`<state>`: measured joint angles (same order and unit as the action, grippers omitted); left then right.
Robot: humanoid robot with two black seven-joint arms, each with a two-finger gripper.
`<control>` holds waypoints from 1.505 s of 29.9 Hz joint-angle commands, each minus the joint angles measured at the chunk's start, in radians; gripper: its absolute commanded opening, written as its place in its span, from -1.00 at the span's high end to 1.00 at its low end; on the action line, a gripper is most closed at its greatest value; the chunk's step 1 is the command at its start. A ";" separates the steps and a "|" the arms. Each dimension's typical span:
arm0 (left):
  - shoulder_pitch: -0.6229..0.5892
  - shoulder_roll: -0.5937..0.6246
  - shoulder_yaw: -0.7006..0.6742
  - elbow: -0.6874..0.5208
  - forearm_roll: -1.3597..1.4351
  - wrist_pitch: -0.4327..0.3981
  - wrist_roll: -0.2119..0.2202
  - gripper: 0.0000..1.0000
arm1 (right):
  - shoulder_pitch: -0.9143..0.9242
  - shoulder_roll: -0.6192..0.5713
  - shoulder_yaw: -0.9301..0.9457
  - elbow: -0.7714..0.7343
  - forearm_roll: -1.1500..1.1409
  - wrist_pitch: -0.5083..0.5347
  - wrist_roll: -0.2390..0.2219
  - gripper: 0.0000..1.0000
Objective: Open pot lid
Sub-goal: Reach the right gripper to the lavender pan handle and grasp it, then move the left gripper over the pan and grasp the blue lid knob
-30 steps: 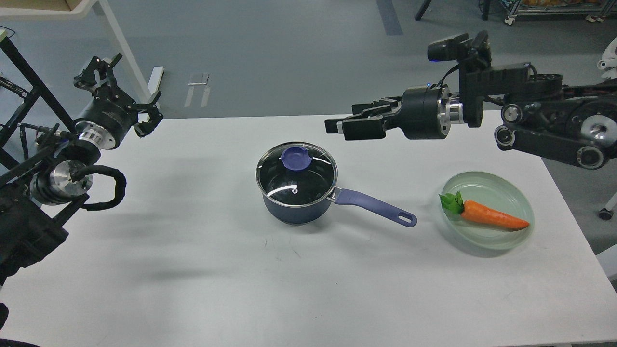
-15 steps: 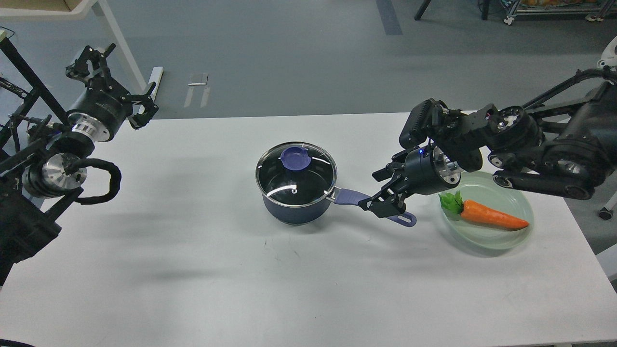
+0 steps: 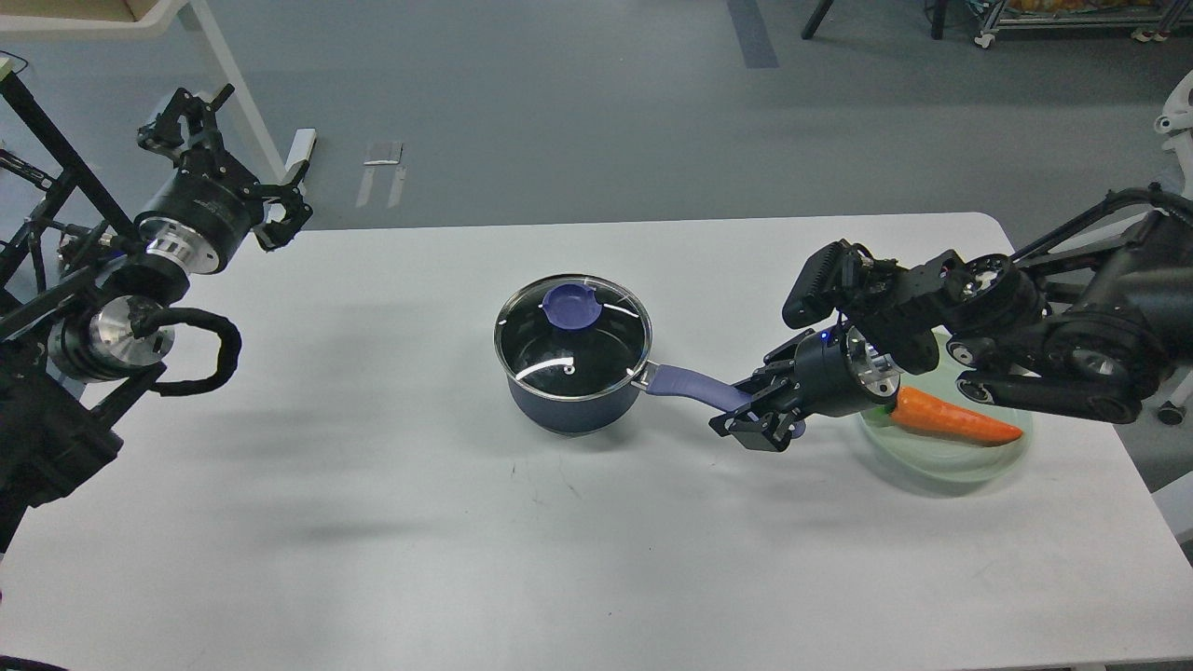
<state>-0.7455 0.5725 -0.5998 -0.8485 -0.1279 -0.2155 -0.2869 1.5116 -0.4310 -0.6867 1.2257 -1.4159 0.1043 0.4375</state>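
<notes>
Mid-table, the pot (image 3: 570, 391) sits upright with the lid (image 3: 572, 335) seated on its rim, handle (image 3: 690, 384) pointing right. Right gripper (image 3: 757, 421) sits at the handle's far end, fingers on either side of it; whether they clamp it cannot be told. Left gripper (image 3: 238, 149) hangs past the table's (image 3: 373, 522) far-left corner, fingers spread, holding nothing. Carrot (image 3: 951, 421) lies on a green plate (image 3: 969, 461) at right.

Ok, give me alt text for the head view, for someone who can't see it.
The right hand is at the end of the pot handle on a white table; the glass lid is on. The left hand hovers far left, and a carrot lies on a green plate.
</notes>
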 commanded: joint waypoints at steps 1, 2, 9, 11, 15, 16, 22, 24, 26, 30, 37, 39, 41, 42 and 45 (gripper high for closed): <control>0.000 0.000 0.000 -0.012 0.004 0.001 0.000 -1.00 | -0.001 0.002 0.001 -0.002 0.000 0.000 -0.006 0.14; 0.000 -0.002 0.000 -0.012 0.005 0.001 0.000 -1.00 | -0.001 0.002 0.001 0.000 0.000 0.000 -0.013 0.19; 0.001 -0.003 0.002 -0.026 0.027 0.002 0.000 -1.00 | 0.004 0.006 0.004 0.004 0.000 0.000 -0.017 0.41; 0.000 0.003 0.012 -0.050 0.069 0.014 0.000 -1.00 | 0.010 0.008 0.004 0.005 0.000 0.000 -0.017 0.48; -0.014 0.001 0.025 -0.096 0.209 0.036 0.000 -1.00 | 0.018 0.009 0.007 0.003 0.000 0.000 -0.017 0.53; -0.026 0.000 0.028 -0.110 0.267 0.038 0.000 -1.00 | 0.018 0.009 0.007 0.003 0.000 0.000 -0.017 0.54; -0.092 -0.019 0.100 -0.187 0.718 0.087 -0.008 -1.00 | 0.010 0.012 0.007 0.003 -0.002 0.000 -0.017 0.55; -0.109 -0.034 0.118 -0.204 0.873 0.100 -0.008 -1.00 | 0.012 0.014 0.007 0.001 -0.002 0.000 -0.017 0.56; -0.126 -0.065 0.133 -0.210 1.034 0.117 -0.011 -1.00 | 0.016 0.014 0.007 -0.002 -0.002 0.000 -0.017 0.56; -0.163 -0.120 0.201 -0.221 1.353 0.178 -0.009 -1.00 | 0.019 0.014 0.007 -0.002 0.000 0.003 -0.016 0.56; -0.241 -0.141 0.478 -0.225 1.691 0.333 -0.006 -1.00 | 0.018 0.005 0.012 0.001 0.003 0.003 -0.014 0.57; -0.253 -0.148 0.524 -0.222 1.706 0.353 0.000 -1.00 | 0.016 0.003 0.013 0.001 0.006 0.003 -0.014 0.57; -0.258 -0.151 0.555 -0.216 1.711 0.358 0.002 -1.00 | 0.015 0.003 0.015 0.001 0.008 0.003 -0.016 0.57; -0.258 -0.151 0.561 -0.215 1.719 0.360 0.002 -1.00 | 0.013 0.003 0.015 0.001 0.008 0.003 -0.016 0.58; -0.258 -0.157 0.574 -0.195 1.752 0.358 0.002 -1.00 | 0.013 0.002 0.016 -0.002 0.008 0.003 -0.016 0.58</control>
<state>-1.0021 0.4213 -0.0433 -1.0618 1.5943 0.1424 -0.2862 1.5259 -0.4287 -0.6715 1.2273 -1.4084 0.1074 0.4226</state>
